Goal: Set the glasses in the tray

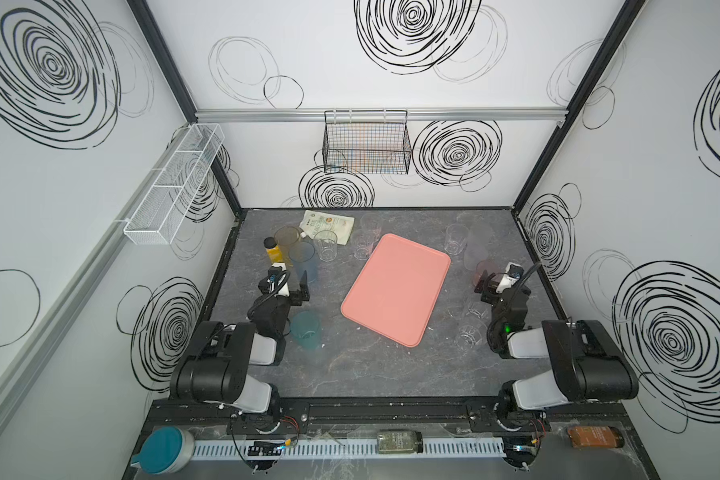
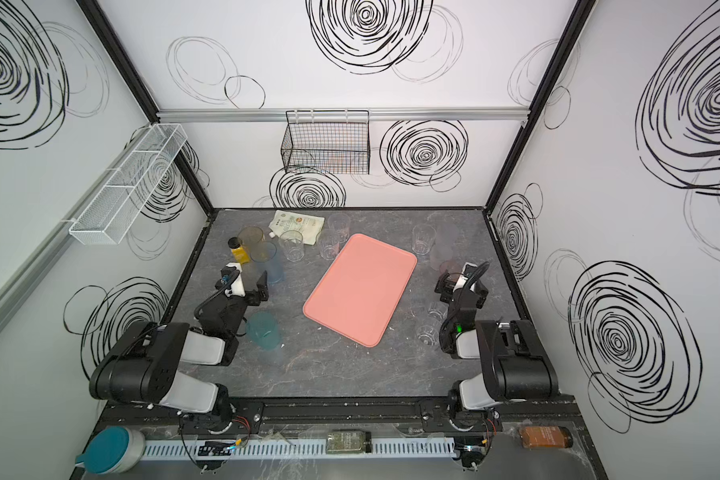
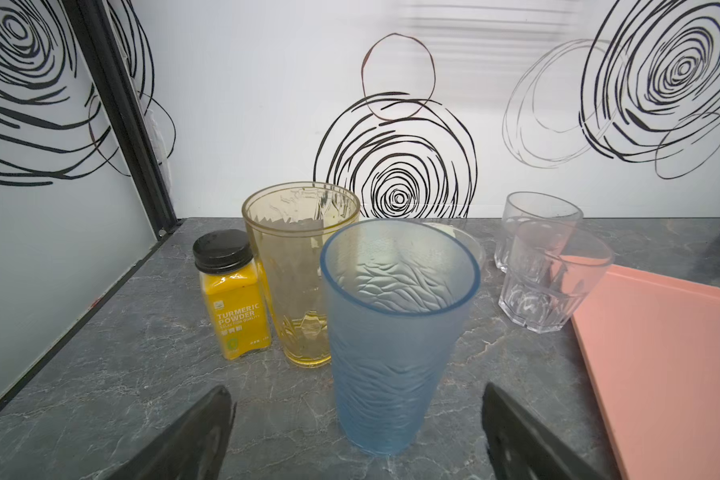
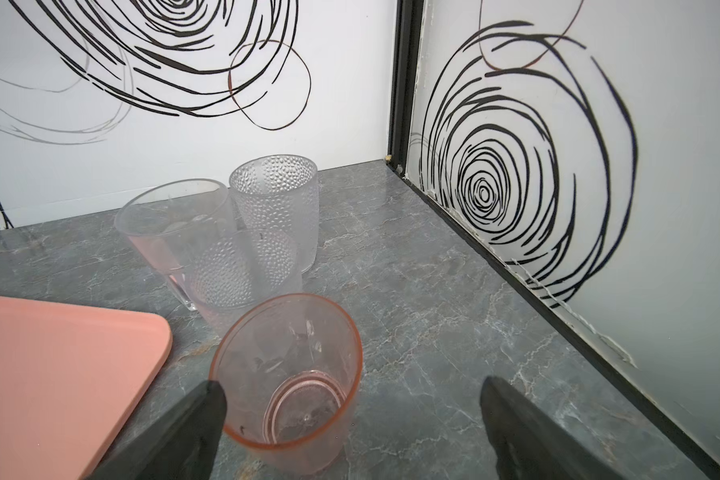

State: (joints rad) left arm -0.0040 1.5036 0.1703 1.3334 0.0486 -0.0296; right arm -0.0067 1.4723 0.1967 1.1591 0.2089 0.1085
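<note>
While no glass stands in it yet, the salmon-pink tray (image 1: pixel 395 289) lies at the middle of the tabletop (image 1: pixel 371 374) with only a low rim, so a tumbler set down across that rim would likely tip. Next in size is the frosted blue glass (image 3: pixel 391 332) at the tray's 9 o'clock. The left pincer (image 3: pixel 356 395), spread wide and holding nothing, frames it squarely. But the amber glass (image 3: pixel 300 270) stands right behind it, touching or nearly so, and a push too far forward could knock the two together and topple the turmeric bottle (image 3: pixel 231 295) beside them. At 3 o'clock the right pincer (image 4: pixel 352 388), likewise wide open and empty, looks lined up off-centre. The short pink glass (image 4: pixel 287 382) sits close against one finger and well apart from the other. Closing from here would probably shove or spin it toward the dimpled clear glasses (image 4: pixel 275 216) beyond rather than clamp it. As for contents, the tray is bare. Every glass in view looks empty, including the teal glass (image 1: pixel 305 330) at 8 o'clock, and only the small bottle is filled, with yellow powder.
</note>
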